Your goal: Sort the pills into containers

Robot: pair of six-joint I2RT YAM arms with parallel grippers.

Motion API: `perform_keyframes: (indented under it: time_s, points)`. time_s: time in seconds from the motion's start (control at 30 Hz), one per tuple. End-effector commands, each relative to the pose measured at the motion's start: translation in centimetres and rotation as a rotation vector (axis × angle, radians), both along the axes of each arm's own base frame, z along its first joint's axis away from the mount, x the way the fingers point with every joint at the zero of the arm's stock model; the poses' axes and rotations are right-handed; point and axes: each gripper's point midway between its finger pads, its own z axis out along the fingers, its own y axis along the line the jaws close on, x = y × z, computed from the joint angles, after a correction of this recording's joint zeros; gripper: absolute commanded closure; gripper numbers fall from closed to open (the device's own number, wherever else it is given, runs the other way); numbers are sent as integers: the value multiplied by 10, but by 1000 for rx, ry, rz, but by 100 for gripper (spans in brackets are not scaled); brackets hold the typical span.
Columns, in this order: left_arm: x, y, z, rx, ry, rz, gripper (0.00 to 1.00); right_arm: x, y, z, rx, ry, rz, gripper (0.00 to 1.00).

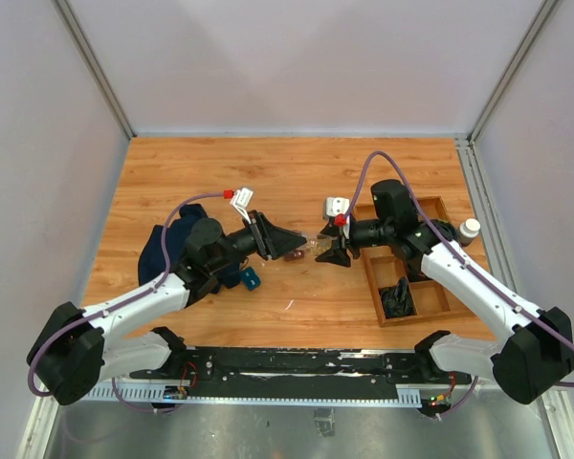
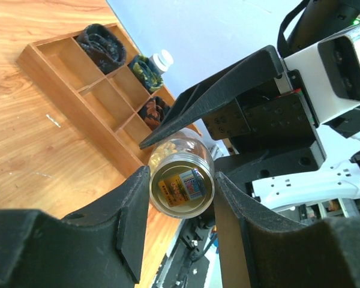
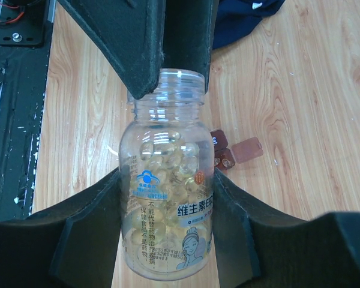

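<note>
A clear pill bottle (image 3: 168,210) with a clear cap is full of yellowish pills (image 3: 168,159) and hangs level above the table between both arms. My right gripper (image 3: 168,180) is shut on its body. My left gripper (image 2: 182,178) is shut on its clear cap (image 2: 182,187), with both fingers touching the rim. In the top view the bottle (image 1: 315,247) bridges the left gripper (image 1: 300,245) and the right gripper (image 1: 328,251). The container (image 3: 223,153), a small reddish-brown box with its lid (image 3: 247,150) open, lies on the table just under the bottle (image 1: 294,255).
A wooden divided tray (image 1: 375,287) (image 2: 72,108) holding dark rolled items (image 1: 398,298) sits at the right. A small white-capped bottle (image 1: 469,229) (image 2: 162,60) stands beside it. A dark blue cloth (image 1: 163,251) (image 3: 246,15) and a small teal object (image 1: 250,278) lie at the left.
</note>
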Motion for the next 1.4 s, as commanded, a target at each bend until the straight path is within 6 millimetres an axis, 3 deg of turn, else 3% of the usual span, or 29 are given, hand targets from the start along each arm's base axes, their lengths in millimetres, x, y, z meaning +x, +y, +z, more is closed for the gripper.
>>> perform_keyframes:
  time_s: [0.0, 0.23, 0.47, 0.7, 0.9, 1.1, 1.37]
  points:
    - [-8, -10, 3, 11, -1, -32, 75, 0, 13, 22, 47, -60, 34, 98]
    - [-4, -12, -18, 113, 26, -35, 76, 0, 13, 22, 45, -61, 37, 98]
    - [-16, -19, -18, 117, -7, -129, 77, -10, 18, 28, 90, -26, 86, 98]
    - [-30, -23, -18, 130, -150, -240, 78, -25, 18, 45, 197, 27, 158, 98]
    - [-38, -27, -20, 188, -371, -352, 80, -31, 16, 52, 242, 64, 188, 98]
    - [-32, -25, -37, 356, -584, -451, 80, -33, 16, 52, 255, 84, 205, 98]
    - [-19, -26, -31, 335, -579, -478, 78, -33, 12, 58, 267, 69, 201, 98]
